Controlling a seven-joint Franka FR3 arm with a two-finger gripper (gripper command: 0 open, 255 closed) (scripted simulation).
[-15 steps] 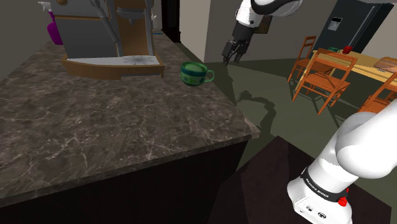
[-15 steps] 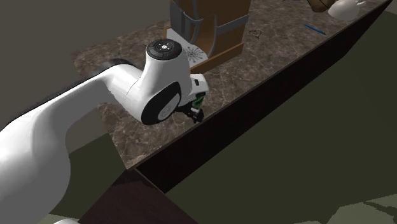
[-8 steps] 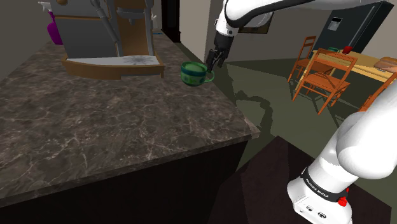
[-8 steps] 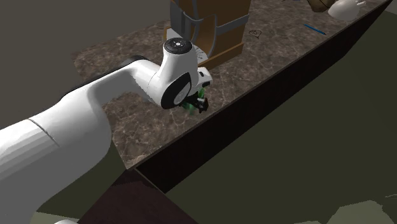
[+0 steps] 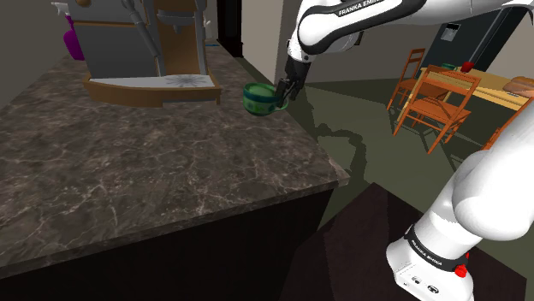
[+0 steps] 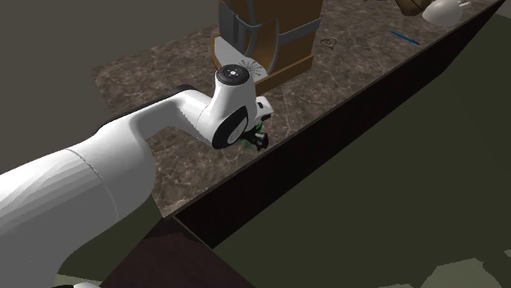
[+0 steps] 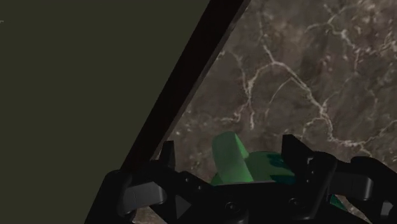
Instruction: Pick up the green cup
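The small glossy green cup (image 5: pixel 259 97), likely light, rigid and slippery, stands near the edge of the dark veined tabletop (image 5: pixel 128 171), its handle (image 7: pixel 229 158), the likeliest grip, untouched between the parted fingers of the black hand (image 5: pixel 286 91).

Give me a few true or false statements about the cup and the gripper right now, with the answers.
1. The cup stands upright on the counter. True.
2. The gripper is shut on the cup. False: its fingers stand open on either side of the handle, not touching it.
3. The cup sits mid-counter. False: it is near the edge.
4. A coffee machine stands on the same counter. True.
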